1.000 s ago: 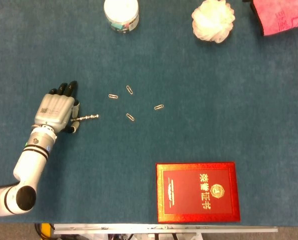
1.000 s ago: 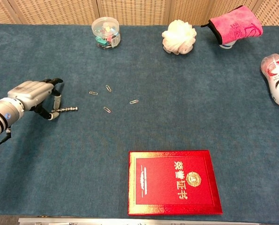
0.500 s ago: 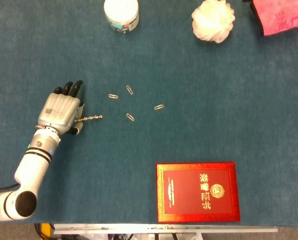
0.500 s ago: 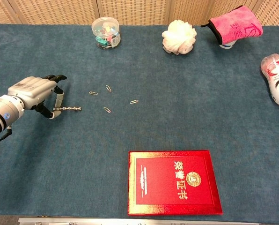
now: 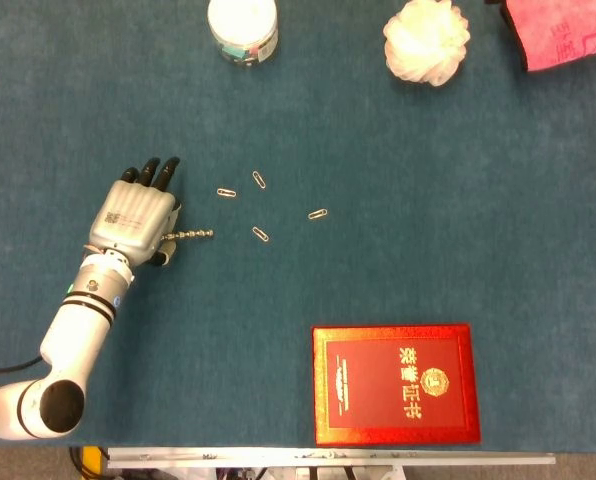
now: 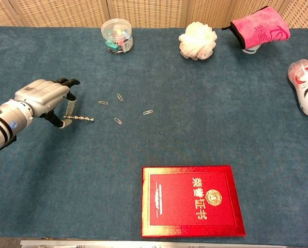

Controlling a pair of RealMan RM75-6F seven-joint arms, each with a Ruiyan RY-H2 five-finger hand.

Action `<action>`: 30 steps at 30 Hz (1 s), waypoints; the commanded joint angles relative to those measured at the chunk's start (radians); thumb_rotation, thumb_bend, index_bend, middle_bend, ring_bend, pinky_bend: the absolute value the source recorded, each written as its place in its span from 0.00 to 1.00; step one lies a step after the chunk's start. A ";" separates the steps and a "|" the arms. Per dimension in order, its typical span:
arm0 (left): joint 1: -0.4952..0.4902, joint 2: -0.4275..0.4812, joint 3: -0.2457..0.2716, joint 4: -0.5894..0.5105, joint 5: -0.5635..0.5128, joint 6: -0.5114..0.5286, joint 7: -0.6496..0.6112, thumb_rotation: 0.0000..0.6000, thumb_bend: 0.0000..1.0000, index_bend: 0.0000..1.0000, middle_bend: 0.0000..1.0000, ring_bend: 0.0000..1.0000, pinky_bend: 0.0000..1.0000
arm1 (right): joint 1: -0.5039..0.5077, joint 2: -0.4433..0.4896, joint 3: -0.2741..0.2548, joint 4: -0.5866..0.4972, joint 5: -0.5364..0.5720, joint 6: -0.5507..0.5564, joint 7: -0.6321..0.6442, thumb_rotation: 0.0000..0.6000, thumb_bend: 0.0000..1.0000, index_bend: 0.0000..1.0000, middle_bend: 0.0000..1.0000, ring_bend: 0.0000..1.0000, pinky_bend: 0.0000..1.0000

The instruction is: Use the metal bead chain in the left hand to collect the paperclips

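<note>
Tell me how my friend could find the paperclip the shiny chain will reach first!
Start at the big red book near the table's front edge and look up and left to four small paperclips scattered on the blue cloth. The one you want is the lowest of the left three, lying level with the tip of the bead chain held by the left hand.

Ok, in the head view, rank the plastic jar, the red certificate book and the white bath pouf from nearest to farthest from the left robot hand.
Measured from the left robot hand, which holds the bead chain:
1. Plastic jar, at the far edge, slightly to the right.
2. Red certificate book, at the near edge, to the right.
3. White bath pouf, far edge, well to the right.
</note>
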 commanded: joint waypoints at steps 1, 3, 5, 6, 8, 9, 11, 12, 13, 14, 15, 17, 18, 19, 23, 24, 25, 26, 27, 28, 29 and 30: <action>-0.006 -0.002 0.001 -0.007 -0.002 0.005 0.008 1.00 0.35 0.56 0.05 0.00 0.15 | 0.000 0.002 0.000 0.000 0.000 0.000 0.003 1.00 0.00 0.27 0.32 0.23 0.46; -0.010 -0.001 0.001 -0.012 -0.004 0.009 0.014 1.00 0.35 0.56 0.05 0.00 0.15 | 0.000 0.002 0.000 0.000 0.000 0.000 0.004 1.00 0.00 0.27 0.32 0.23 0.46; -0.014 0.000 0.000 -0.020 -0.005 0.014 0.019 1.00 0.35 0.56 0.05 0.00 0.15 | 0.000 0.002 0.000 0.000 0.000 0.000 0.005 1.00 0.00 0.27 0.32 0.23 0.46; -0.015 0.000 -0.001 -0.023 -0.005 0.016 0.021 1.00 0.35 0.56 0.05 0.00 0.15 | 0.000 0.002 0.000 0.000 0.000 0.000 0.005 1.00 0.00 0.27 0.32 0.23 0.46; -0.018 0.002 -0.001 -0.032 -0.003 0.022 0.023 1.00 0.35 0.56 0.05 0.00 0.15 | 0.000 0.002 0.000 0.000 0.000 -0.002 0.005 1.00 0.00 0.27 0.32 0.23 0.46; -0.019 0.002 -0.001 -0.036 -0.002 0.024 0.024 1.00 0.35 0.56 0.05 0.00 0.15 | 0.001 0.002 0.000 0.000 0.000 -0.003 0.005 1.00 0.00 0.27 0.32 0.23 0.46; -0.021 0.003 -0.001 -0.044 0.001 0.029 0.025 1.00 0.35 0.56 0.05 0.00 0.15 | 0.002 0.002 0.000 0.000 0.000 -0.004 0.004 1.00 0.00 0.27 0.32 0.23 0.46; -0.022 0.003 -0.001 -0.046 0.002 0.030 0.025 1.00 0.35 0.56 0.05 0.00 0.15 | 0.002 0.002 -0.001 0.000 -0.001 -0.004 0.004 1.00 0.00 0.27 0.32 0.23 0.46; -0.024 0.004 -0.001 -0.050 0.004 0.033 0.026 1.00 0.35 0.56 0.05 0.00 0.15 | 0.002 0.002 -0.001 0.000 -0.001 -0.005 0.004 1.00 0.00 0.27 0.32 0.23 0.46; -0.024 0.004 0.000 -0.053 0.005 0.035 0.027 1.00 0.35 0.56 0.05 0.00 0.15 | 0.002 0.002 -0.001 0.000 -0.001 -0.005 0.004 1.00 0.00 0.27 0.32 0.23 0.46; -0.026 0.005 0.001 -0.056 0.006 0.036 0.029 1.00 0.35 0.56 0.05 0.00 0.15 | 0.002 0.001 -0.001 0.000 -0.001 -0.005 0.004 1.00 0.00 0.27 0.32 0.23 0.46; -0.028 0.005 0.003 -0.065 0.008 0.038 0.033 1.00 0.35 0.56 0.06 0.00 0.15 | 0.002 0.001 -0.001 0.000 -0.001 -0.006 0.003 1.00 0.00 0.27 0.32 0.23 0.46; -0.030 0.005 0.003 -0.068 0.009 0.040 0.034 1.00 0.35 0.56 0.06 0.00 0.15 | 0.002 0.001 -0.001 0.000 -0.001 -0.006 0.003 1.00 0.00 0.27 0.32 0.23 0.46; -0.031 0.005 0.003 -0.072 0.010 0.041 0.036 1.00 0.35 0.56 0.06 0.00 0.15 | 0.002 0.001 -0.001 0.000 -0.001 -0.006 0.003 1.00 0.00 0.27 0.32 0.23 0.46; -0.040 0.000 0.000 -0.082 0.013 0.042 0.041 1.00 0.35 0.56 0.06 0.00 0.15 | 0.003 0.001 -0.001 0.000 -0.001 -0.006 0.003 1.00 0.00 0.27 0.32 0.23 0.46; -0.043 -0.002 -0.001 -0.083 0.011 0.041 0.042 1.00 0.35 0.56 0.06 0.00 0.15 | 0.003 0.001 -0.001 0.000 -0.001 -0.006 0.003 1.00 0.00 0.27 0.32 0.23 0.46; -0.047 -0.005 -0.003 -0.082 0.008 0.039 0.043 1.00 0.35 0.56 0.06 0.00 0.15 | 0.003 0.001 -0.001 0.000 -0.001 -0.006 0.004 1.00 0.00 0.27 0.32 0.23 0.46; -0.050 -0.008 -0.005 -0.080 0.004 0.037 0.044 1.00 0.35 0.56 0.06 0.00 0.15 | 0.002 0.001 -0.001 0.000 -0.001 -0.006 0.004 1.00 0.00 0.27 0.32 0.23 0.46; -0.053 -0.011 -0.007 -0.078 0.001 0.036 0.045 1.00 0.35 0.56 0.06 0.00 0.15 | 0.002 0.001 -0.001 0.000 -0.001 -0.005 0.004 1.00 0.00 0.27 0.32 0.23 0.46; -0.056 -0.015 -0.009 -0.074 -0.002 0.035 0.046 1.00 0.35 0.56 0.06 0.00 0.15 | 0.002 0.002 -0.001 -0.001 -0.001 -0.005 0.005 1.00 0.00 0.27 0.32 0.23 0.46; -0.059 -0.018 -0.010 -0.072 -0.002 0.034 0.046 1.00 0.35 0.57 0.06 0.00 0.15 | 0.002 0.002 -0.001 -0.001 -0.002 -0.004 0.006 1.00 0.00 0.27 0.32 0.23 0.46; -0.060 -0.020 -0.011 -0.070 -0.003 0.034 0.046 1.00 0.35 0.57 0.06 0.00 0.15 | 0.001 0.003 -0.001 -0.001 -0.002 -0.003 0.007 1.00 0.00 0.27 0.32 0.23 0.46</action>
